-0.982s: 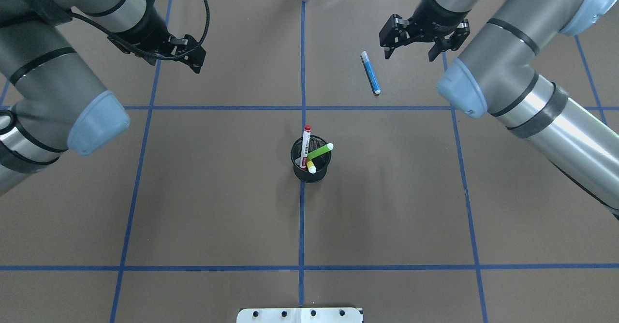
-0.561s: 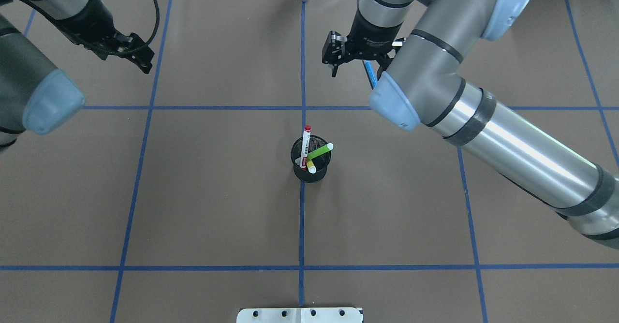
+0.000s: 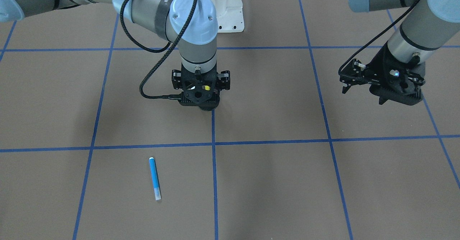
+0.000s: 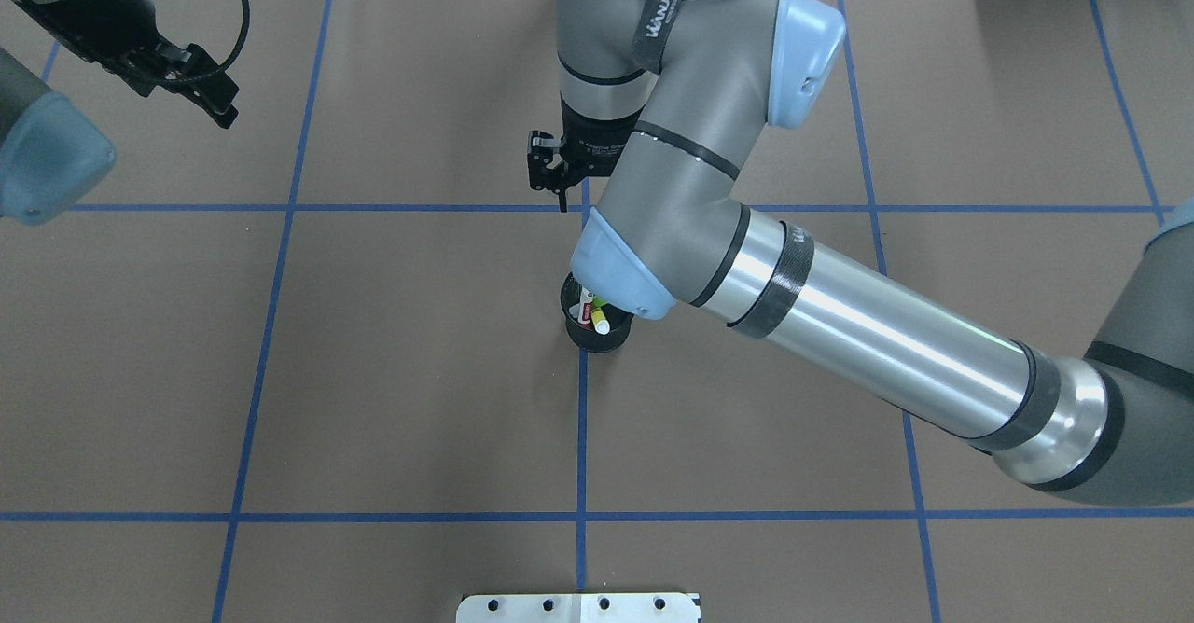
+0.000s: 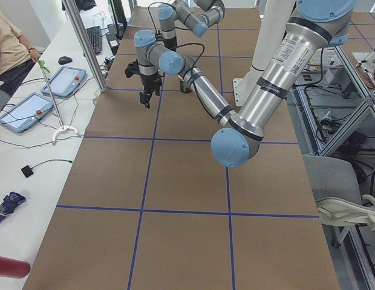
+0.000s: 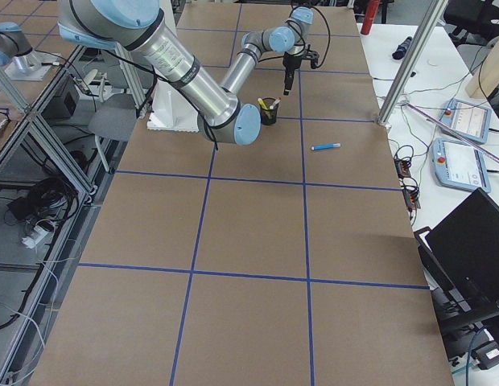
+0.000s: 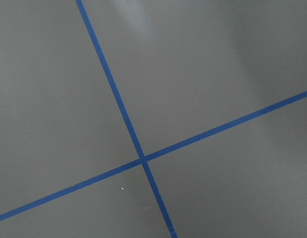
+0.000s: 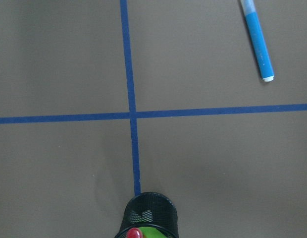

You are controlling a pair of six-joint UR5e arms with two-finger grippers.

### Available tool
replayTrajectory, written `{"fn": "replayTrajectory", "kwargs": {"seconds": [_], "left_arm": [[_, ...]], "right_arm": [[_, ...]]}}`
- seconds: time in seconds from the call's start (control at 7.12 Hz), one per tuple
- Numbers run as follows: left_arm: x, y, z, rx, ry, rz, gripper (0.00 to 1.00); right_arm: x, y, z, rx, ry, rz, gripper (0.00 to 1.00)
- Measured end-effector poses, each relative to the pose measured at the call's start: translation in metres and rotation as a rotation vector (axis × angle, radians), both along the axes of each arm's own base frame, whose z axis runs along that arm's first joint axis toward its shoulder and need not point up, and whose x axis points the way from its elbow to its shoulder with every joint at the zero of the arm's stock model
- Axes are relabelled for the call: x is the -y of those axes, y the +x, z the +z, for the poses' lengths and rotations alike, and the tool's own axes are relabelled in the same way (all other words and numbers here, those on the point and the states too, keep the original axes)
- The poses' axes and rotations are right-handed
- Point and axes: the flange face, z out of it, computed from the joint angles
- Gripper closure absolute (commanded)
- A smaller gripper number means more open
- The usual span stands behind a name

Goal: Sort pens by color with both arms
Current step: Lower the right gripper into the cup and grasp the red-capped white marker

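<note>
A blue pen point(image 3: 155, 178) lies flat on the brown table, also in the right wrist view point(image 8: 257, 42) and the exterior right view point(image 6: 325, 147). The black mesh cup point(image 4: 597, 336) stands at the centre with the yellow pen point(image 4: 602, 325), the green pen point(image 8: 153, 233) and the red-capped white pen point(image 8: 135, 233) in it. My right gripper point(image 3: 200, 92) hangs open above the cup, slightly to its far side, and holds nothing. At the far left, my left gripper point(image 4: 216, 105) is open and empty. The right arm hides the blue pen in the overhead view.
Blue tape lines point(image 4: 581, 436) split the table into squares. The white pedestal point(image 3: 230, 13) stands at the robot's edge of the table. A person point(image 5: 6, 42) sits by tablets at the side desk, and a laptop point(image 6: 475, 241) stands beyond the table's far edge.
My right arm has swung left from beside the blue pen to above the cup and now covers that pen from overhead. My left arm has drawn back further left.
</note>
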Motion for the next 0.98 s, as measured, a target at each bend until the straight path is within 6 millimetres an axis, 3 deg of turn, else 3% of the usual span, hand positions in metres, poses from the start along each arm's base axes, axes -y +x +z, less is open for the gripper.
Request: {"fn": "replayTrajectory", "kwargs": {"seconds": [0.14,0.98], "left_arm": [[0.0,0.0,0.0,-0.004,-0.003,0.001,0.01],[-0.002,0.0,-0.002,-0.017,-0.012,0.003,0.01]], "right_arm": [[-0.008,-0.013,0.003,-0.015,0.0,-0.013,0.64],[-0.008,-0.039,0.018,-0.033,0.054,-0.033,0.6]]}}
